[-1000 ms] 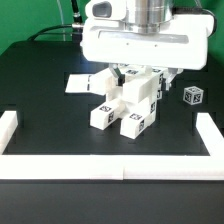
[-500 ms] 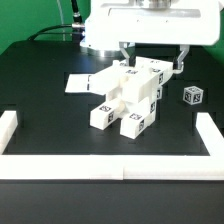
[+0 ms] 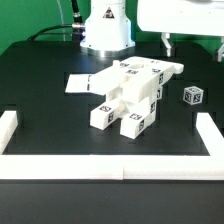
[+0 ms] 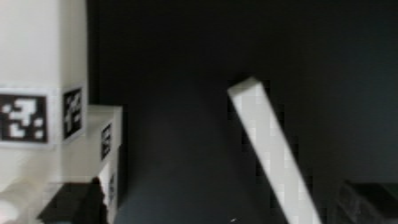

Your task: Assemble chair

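The partly built white chair [image 3: 130,95] lies on the black table in the exterior view, a cluster of chunky tagged parts joined together. A small loose tagged block [image 3: 192,96] sits to its right. My gripper [image 3: 195,50] hangs high above the exterior view's right side, clear of the chair, open with nothing between its fingers [image 3: 168,43]. In the wrist view a tagged white chair part [image 4: 54,120] shows at one edge. The dark fingertips [image 4: 75,205] stand wide apart over bare black table, the gripper [image 4: 214,215] empty.
The marker board [image 3: 85,82] lies flat behind the chair on the exterior view's left. White border rails run along the left [image 3: 8,128], front [image 3: 110,166] and right [image 3: 208,130]. A white rail [image 4: 267,150] slants through the wrist view.
The gripper has lifted off the chair and swung up toward the exterior view's right, staying open. The chair has not moved.
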